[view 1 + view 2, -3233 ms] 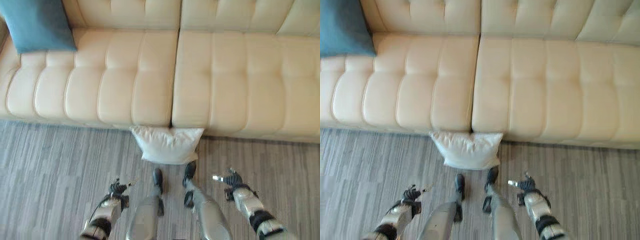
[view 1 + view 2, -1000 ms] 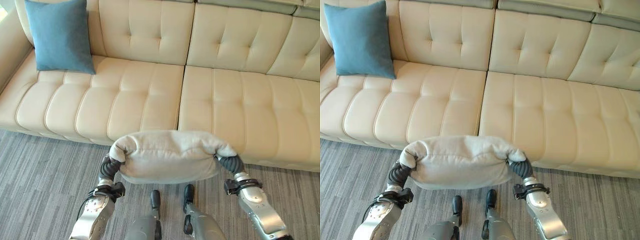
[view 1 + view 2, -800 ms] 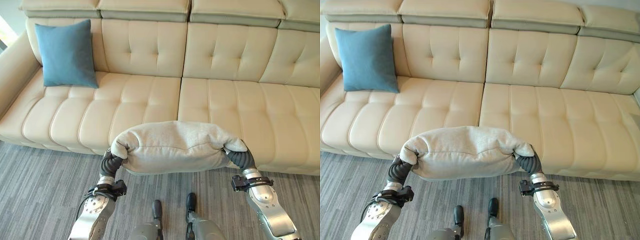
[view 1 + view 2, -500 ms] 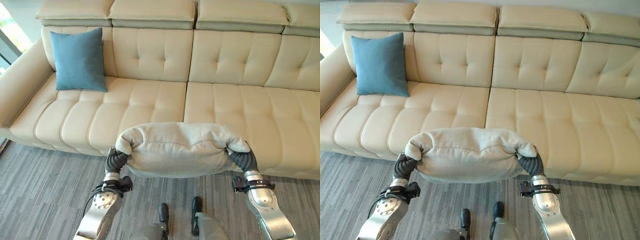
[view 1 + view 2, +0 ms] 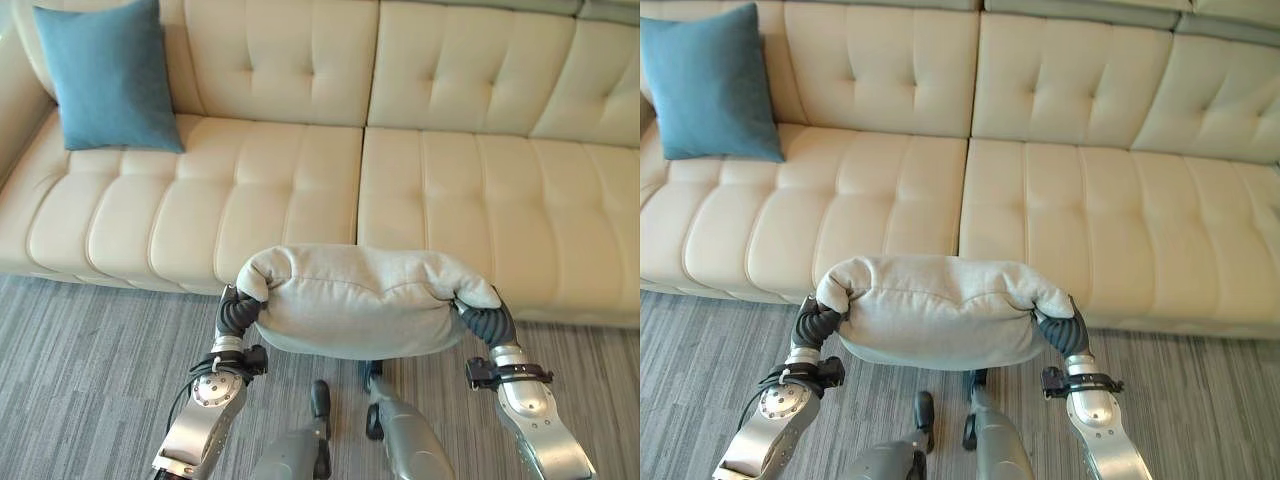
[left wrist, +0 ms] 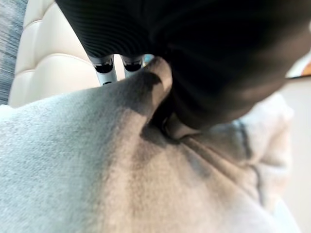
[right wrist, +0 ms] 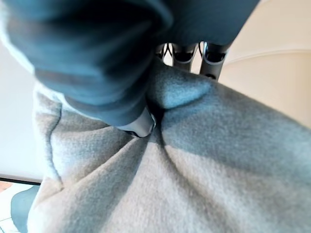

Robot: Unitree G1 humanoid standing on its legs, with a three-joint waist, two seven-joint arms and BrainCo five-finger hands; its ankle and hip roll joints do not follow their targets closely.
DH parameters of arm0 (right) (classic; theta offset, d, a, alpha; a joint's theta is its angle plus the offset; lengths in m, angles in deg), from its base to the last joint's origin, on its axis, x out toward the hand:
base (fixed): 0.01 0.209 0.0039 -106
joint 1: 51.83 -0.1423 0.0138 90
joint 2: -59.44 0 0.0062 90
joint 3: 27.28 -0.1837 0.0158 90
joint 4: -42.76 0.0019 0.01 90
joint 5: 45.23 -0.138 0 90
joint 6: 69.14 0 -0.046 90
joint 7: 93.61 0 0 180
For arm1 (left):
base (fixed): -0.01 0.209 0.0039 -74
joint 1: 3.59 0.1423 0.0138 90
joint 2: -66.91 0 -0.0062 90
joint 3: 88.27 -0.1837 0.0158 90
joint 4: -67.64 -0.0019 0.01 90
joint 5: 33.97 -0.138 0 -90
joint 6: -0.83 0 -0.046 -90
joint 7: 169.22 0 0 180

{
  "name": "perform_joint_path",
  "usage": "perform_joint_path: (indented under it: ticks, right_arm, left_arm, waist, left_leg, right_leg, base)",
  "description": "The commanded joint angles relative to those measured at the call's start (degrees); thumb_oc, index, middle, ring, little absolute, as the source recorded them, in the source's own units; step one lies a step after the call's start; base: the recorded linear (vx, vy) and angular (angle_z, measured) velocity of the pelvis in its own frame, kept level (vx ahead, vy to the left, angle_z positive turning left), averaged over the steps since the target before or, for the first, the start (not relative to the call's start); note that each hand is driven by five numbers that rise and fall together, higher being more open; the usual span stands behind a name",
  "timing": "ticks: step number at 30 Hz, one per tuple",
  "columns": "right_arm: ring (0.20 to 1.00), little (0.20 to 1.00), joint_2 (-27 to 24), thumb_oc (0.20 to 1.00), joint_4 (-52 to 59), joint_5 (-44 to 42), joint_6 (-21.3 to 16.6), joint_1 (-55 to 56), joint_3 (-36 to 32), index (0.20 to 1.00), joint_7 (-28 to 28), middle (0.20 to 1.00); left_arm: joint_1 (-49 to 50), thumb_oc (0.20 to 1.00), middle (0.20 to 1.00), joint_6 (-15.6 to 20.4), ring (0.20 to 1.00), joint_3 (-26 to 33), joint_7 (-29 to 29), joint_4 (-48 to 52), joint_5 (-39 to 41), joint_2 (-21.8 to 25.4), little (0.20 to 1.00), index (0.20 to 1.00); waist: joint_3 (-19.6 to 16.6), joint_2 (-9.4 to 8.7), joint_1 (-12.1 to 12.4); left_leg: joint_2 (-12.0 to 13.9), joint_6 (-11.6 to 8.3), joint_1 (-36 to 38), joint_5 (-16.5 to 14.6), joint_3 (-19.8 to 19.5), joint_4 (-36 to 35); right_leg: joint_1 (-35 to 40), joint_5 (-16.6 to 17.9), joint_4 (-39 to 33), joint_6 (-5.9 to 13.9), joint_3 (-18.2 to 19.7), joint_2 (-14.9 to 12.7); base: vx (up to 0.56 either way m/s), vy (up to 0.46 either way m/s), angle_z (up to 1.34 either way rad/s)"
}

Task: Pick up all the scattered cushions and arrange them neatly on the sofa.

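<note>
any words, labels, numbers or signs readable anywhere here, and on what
None can be read.
Grey cushion, held between the left robot hand and right robot hand: plain fabric, no tag or print in view.
Blue cushion on the sofa: plain, no label in view.
Sofa: tufted cream upholstery, no text.
Carpet: striped pattern only, no lettering.

Two silver-grey forearms are seen at 7 and 5 o'clock. Each wrist is wrapped in a dark ribbed cover above a black clamp ring. A round silver disc is set in the left forearm. Dark fingers (image 6: 103,68) with silver tips are seen on the left hand (image 5: 238,312) and the right hand (image 5: 484,322).
</note>
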Motion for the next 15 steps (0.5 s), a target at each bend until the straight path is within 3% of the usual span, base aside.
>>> perform_joint_path:
  ticks: [1, 2, 4, 6, 8, 9, 11, 12, 13, 14, 15]
  right_arm:
    - [0.200, 0.200, -2.3, 0.200, 3.9, -1.8, -6.4, -3.5, -3.5, 0.200, -0.6, 0.200]
    - [0.200, 0.200, -2.3, 0.200, 3.9, -1.8, -6.4, -3.5, -3.5, 0.200, -0.6, 0.200]
    - [0.200, 0.200, -3.2, 0.200, 3.7, -2.4, -6.2, -3.5, -3.7, 0.200, -1.0, 0.200]
    - [0.200, 0.200, -3.3, 0.200, 3.7, -2.2, -6.1, -3.8, -3.6, 0.200, -1.0, 0.200]
    - [0.200, 0.200, -3.2, 0.200, 3.3, -2.1, -5.8, -4.9, -3.2, 0.200, -0.4, 0.200]
    - [0.200, 0.200, -3.0, 0.200, 3.4, -2.3, -5.8, -5.9, -2.6, 0.200, -0.2, 0.200]
    - [0.200, 0.200, -3.0, 0.200, 3.4, -2.3, -5.8, -5.9, -2.6, 0.200, -0.2, 0.200]
    - [0.200, 0.200, -2.9, 0.200, 3.4, -2.4, -5.7, -6.4, -2.0, 0.200, -0.2, 0.200]
    - [0.200, 0.200, -2.8, 0.200, 3.6, -2.1, -5.7, -6.6, -1.6, 0.200, -0.1, 0.200]
    - [0.200, 0.200, -2.8, 0.200, 3.6, -2.1, -5.7, -6.6, -1.6, 0.200, -0.1, 0.200]
    - [0.200, 0.200, -2.8, 0.200, 3.8, -1.6, -5.5, -7.4, -0.6, 0.200, -0.2, 0.200]
  left_arm:
    - [-3.2, 0.200, 0.200, 6.3, 0.200, 3.4, 2.6, 6.2, -1.6, 0.2, 0.200, 0.200]
    - [-3.2, 0.200, 0.200, 6.3, 0.200, 3.4, 2.6, 6.3, -1.6, 0.2, 0.200, 0.200]
    - [-2.2, 0.200, 0.200, 6.3, 0.200, 4.0, 3.0, 6.2, -1.1, 0.0, 0.200, 0.200]
    - [-2.0, 0.200, 0.200, 6.2, 0.200, 4.2, 2.8, 6.1, -1.0, -0.3, 0.200, 0.200]
    - [-2.2, 0.200, 0.200, 5.9, 0.200, 4.0, 2.7, 5.7, -0.7, -0.7, 0.200, 0.200]
    - [-1.9, 0.200, 0.200, 5.5, 0.200, 3.8, 2.7, 5.7, -0.4, -1.0, 0.200, 0.200]
    - [-1.9, 0.200, 0.200, 5.5, 0.200, 3.8, 2.7, 5.7, -0.4, -1.0, 0.200, 0.200]
    - [-1.1, 0.200, 0.200, 5.3, 0.200, 3.6, 2.7, 6.1, -0.6, -1.3, 0.200, 0.200]
    - [-0.8, 0.200, 0.200, 5.2, 0.200, 3.5, 2.7, 6.2, -0.7, -1.4, 0.200, 0.200]
    - [-0.8, 0.200, 0.200, 5.2, 0.200, 3.5, 2.7, 6.2, -0.7, -1.4, 0.200, 0.200]
    - [-0.6, 0.200, 0.200, 4.8, 0.200, 2.9, 2.6, 6.4, -1.1, -1.5, 0.200, 0.200]
  waist:
    - [-5.1, 1.56, -0.5]
    - [-5.1, 1.58, -0.6]
    - [-4.2, 1.63, 0.0]
    - [-3.9, 1.54, 0.2]
    - [-3.5, 0.93, 0.7]
    - [-3.3, 0.22, 1.2]
    - [-3.3, 0.07, 1.1]
    - [-3.8, 0.07, 1.3]
    - [-4.2, 0.08, 1.3]
    - [-4.1, 0.04, 1.3]
    - [-4.6, 0.53, 1.6]
  left_leg:
    - [3.5, -7.30, 4.7, 1.9, 2.6, 21.2]
    - [3.6, -7.36, 4.3, 1.7, 2.5, 21.7]
    - [3.9, -8.90, -0.2, 5.6, 2.6, 31.2]
    - [4.4, -8.18, -1.6, 4.6, 3.3, 32.0]
    - [3.6, -6.12, -4.8, 1.2, 3.3, 29.6]
    - [1.9, -3.66, -6.8, -3.6, 2.2, 22.8]
    - [1.7, -3.57, -6.8, -3.3, 2.2, 22.5]
    - [1.3, -3.09, -6.6, -3.6, 0.4, 13.6]
    - [1.5, -3.46, -6.2, -0.5, -0.7, 7.7]
    - [1.5, -3.46, -6.0, -0.3, -0.8, 7.3]
    - [2.3, -5.00, -7.5, 5.6, -2.7, 0.4]
  right_leg:
    - [5.4, -7.9, -2.6, -1.00, -1.5, 4.1]
    - [5.4, -7.9, -2.7, -1.07, -1.6, 4.2]
    - [8.6, -10.2, -3.0, -2.89, -1.5, 4.4]
    - [9.4, -11.0, -3.0, -3.28, -1.2, 4.4]
    - [10.9, -11.5, -3.1, -3.25, -0.7, 3.8]
    - [12.2, -11.8, -3.1, -2.51, 0.3, 2.9]
    - [12.2, -11.7, -3.2, -2.47, 0.3, 2.7]
    - [13.0, -12.0, -3.3, -2.23, 0.6, 2.6]
    - [13.5, -12.2, -3.4, -2.28, 0.5, 2.5]
    - [13.5, -12.3, -3.4, -2.27, 0.5, 2.4]
    - [15.5, -12.9, -3.8, -2.53, 0.4, 2.8]
  base:
    - [0.23, -0.133, 0.21]
    - [0.34, -0.191, 0.29]
    - [0.35, -0.186, -0.10]
    - [0.23, -0.109, -0.33]
    - [0.23, -0.067, -0.28]
    - [0.22, -0.043, -0.17]
    - [0.15, -0.002, -0.09]
    - [0.22, 0.018, -0.06]
    - [0.23, 0.018, -0.06]
    - [0.26, 0.045, -0.08]
    - [0.25, 0.055, -0.14]
